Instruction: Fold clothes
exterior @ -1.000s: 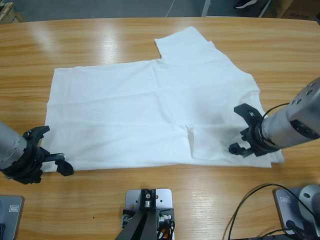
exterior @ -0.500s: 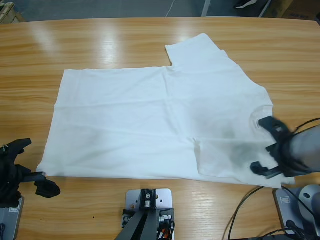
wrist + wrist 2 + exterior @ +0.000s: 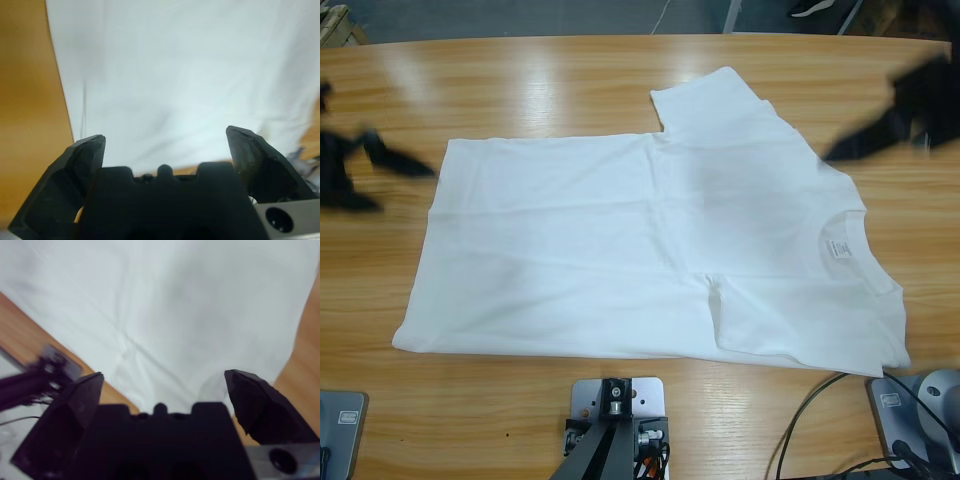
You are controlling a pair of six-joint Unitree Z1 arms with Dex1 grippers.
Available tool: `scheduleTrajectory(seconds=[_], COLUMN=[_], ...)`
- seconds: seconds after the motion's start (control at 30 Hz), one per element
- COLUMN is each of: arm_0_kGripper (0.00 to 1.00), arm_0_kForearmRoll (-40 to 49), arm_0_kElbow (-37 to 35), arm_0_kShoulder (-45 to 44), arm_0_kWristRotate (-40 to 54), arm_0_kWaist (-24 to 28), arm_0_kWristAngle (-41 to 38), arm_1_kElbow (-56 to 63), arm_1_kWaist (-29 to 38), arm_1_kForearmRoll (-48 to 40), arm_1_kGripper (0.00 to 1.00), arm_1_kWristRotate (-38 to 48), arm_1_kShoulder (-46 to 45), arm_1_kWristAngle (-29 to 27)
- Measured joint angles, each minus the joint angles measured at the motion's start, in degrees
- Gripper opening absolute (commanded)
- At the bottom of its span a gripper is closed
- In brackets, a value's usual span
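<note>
A plain white cotton T-shirt (image 3: 650,250) lies flat on the long glossy wooden table (image 3: 570,85); both black grippers, left (image 3: 165,145) and right (image 3: 162,382), gape empty.

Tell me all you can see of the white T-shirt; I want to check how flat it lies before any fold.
The white T-shirt lies spread on the wooden table, hem toward the high view's left, round collar with its neck label toward the right. It looks like thin plain cotton, mostly smooth with faint creases. One short sleeve sticks out toward the far edge; the near one is folded over the body. Neither hand touches it: the left hand and right hand are open and raised off to its sides.
</note>
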Motion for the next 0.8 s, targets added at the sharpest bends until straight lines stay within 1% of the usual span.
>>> scheduleTrajectory(seconds=[0.07,0.13,0.17,0.2,0.23,0.27,0.37,0.5,0.63,0.7,0.73,0.8], arm_0_kGripper=[0.937,0.936,0.935,0.931,0.915,0.901,0.904,0.922,0.922,0.925,0.927,0.927], arm_0_kForearmRoll=[-2.2,-3.26,-3.45,-3.56,-3.62,-3.64,-3.67,-3.67,-3.66,-3.66,-3.66,-3.66], arm_0_kElbow=[-3.37,-6.49,-7.74,-8.43,-9.0,-9.42,-9.85,-9.94,-9.99,-10.21,-10.32,-10.45], arm_0_kShoulder=[1.78,4.64,6.17,7.52,8.86,10.0,12.44,16.1,20.11,21.51,22.23,23.12], arm_0_kWristRotate=[6.41,12.25,14.48,15.95,17.03,17.6,18.59,18.87,16.53,15.43,14.93,14.42], arm_0_kWaist=[5.83,10.69,13.19,15.34,17.22,18.77,21.49,22.39,24.06,25.29,26.02,27.12], arm_0_kWristAngle=[-3.54,-6.65,-8.27,-9.35,-10.49,-11.36,-12.53,-12.61,-11.75,-10.83,-10.4,-9.96], arm_1_kElbow=[-8.26,-18.47,-23.85,-29.07,-34.02,-38.31,-46.96,-51.42,-55.6,-56.82,-57.08,-57.41], arm_1_kWaist=[-4.98,-7.33,-7.82,-8.33,-8.83,-9.57,-13.38,-18.61,-21.94,-22.62,-22.72,-22.72], arm_1_kForearmRoll=[2.83,5.6,6.7,7.52,8.48,9.46,11.72,13.49,13.73,13.72,13.72,13.72], arm_1_kGripper=[0.885,0.885,0.885,0.912,0.976,0.983,0.964,0.945,0.94,0.929,0.904,0.899], arm_1_kWristRotate=[-4.21,-6.41,-6.98,-7.42,-7.74,-7.92,-8.06,-9.5,-10.69,-10.78,-10.79,-10.78], arm_1_kShoulder=[5.39,12.49,16.21,20.09,23.84,27.46,37.04,45.58,51.2,53.15,54.11,55.99], arm_1_kWristAngle=[6.14,10.87,12.11,12.85,13.37,13.69,13.93,14.0,15.34,16.19,16.44,16.66])
